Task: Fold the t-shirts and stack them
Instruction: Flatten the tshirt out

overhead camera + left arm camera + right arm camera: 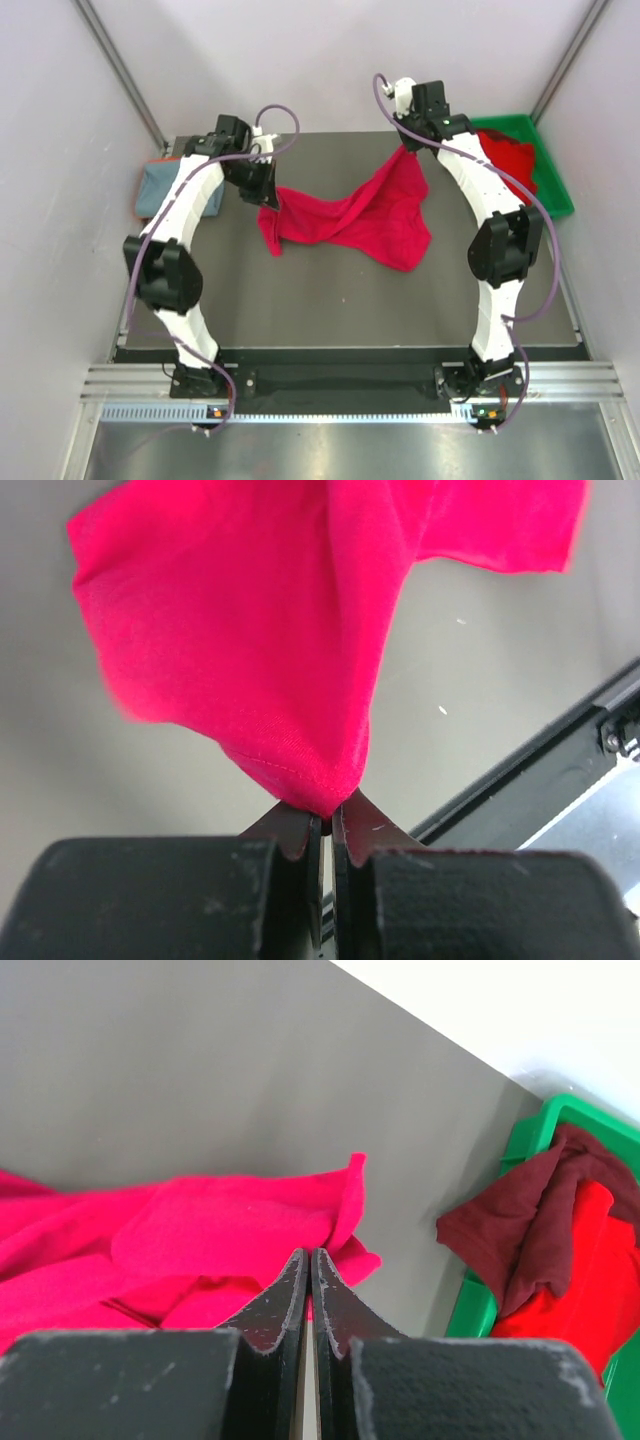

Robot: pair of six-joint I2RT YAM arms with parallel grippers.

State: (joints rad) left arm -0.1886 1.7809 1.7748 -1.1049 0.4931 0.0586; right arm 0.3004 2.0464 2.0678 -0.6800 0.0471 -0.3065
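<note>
A bright red t-shirt (350, 215) is stretched between my two grippers above the dark table, and its middle sags onto the surface. My left gripper (270, 200) is shut on a hemmed corner of it, and the cloth (250, 630) fans out from the tips (328, 820). My right gripper (407, 148) is shut at the shirt's far right end, where the cloth rises to a peak. In the right wrist view the red cloth (200, 1230) bunches around the closed tips (310, 1255). A grey-blue t-shirt (160, 190) lies at the table's left edge, partly behind the left arm.
A green bin (555, 190) stands at the back right with a dark red t-shirt (530, 1220) draped over a bright red one (570, 1290). Its wall (470, 1310) is close to the right of my right gripper. Grey walls enclose the table.
</note>
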